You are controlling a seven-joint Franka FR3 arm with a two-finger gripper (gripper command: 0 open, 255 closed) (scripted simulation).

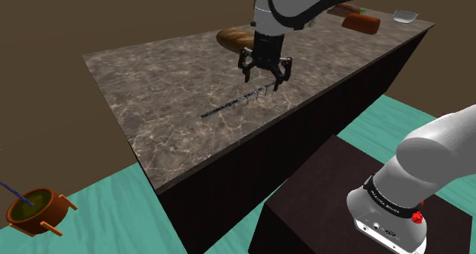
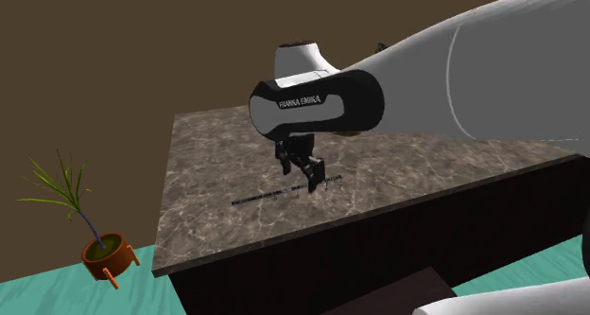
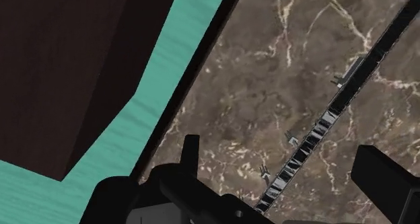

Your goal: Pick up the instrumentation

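Marble-look brown worktop (image 1: 152, 85) carries a long, thin dark instrument (image 1: 235, 103) w/ small silvery keys along its length, lying flat near the edge that faces the stand (image 1: 320, 191) and running approx. parallel to that edge, abt midway along it. White arm reaches over the worktop, black gripper (image 1: 264, 81) pointing down over the end of the instrument nearer the far corner; fingers (image 1: 248, 75) stand apart, nothing clasped. Wrist view: instrument (image 3: 336, 101) runs diagonally btwn the two fingers of the gripper (image 3: 278, 147), closer to one finger than the other, neither seen pressing on it; whether the tips touch the marble can't be told. Second exterior view: gripper (image 2: 307, 179) sits low over the instrument (image 2: 274, 194), arm's dark joint filling the foreground. Toward the far edge, well apart from the instrument, a brown loaf (image 1: 235, 39) lies behind the gripper; at the far corner sit a reddish sausage-shaped item (image 1: 360, 24) and a pale bowl (image 1: 405, 17). On the teal floor (image 1: 99, 214) beyond the worktop's near corner, an orange pot (image 1: 34, 210) w/ a plant (image 2: 57, 185).
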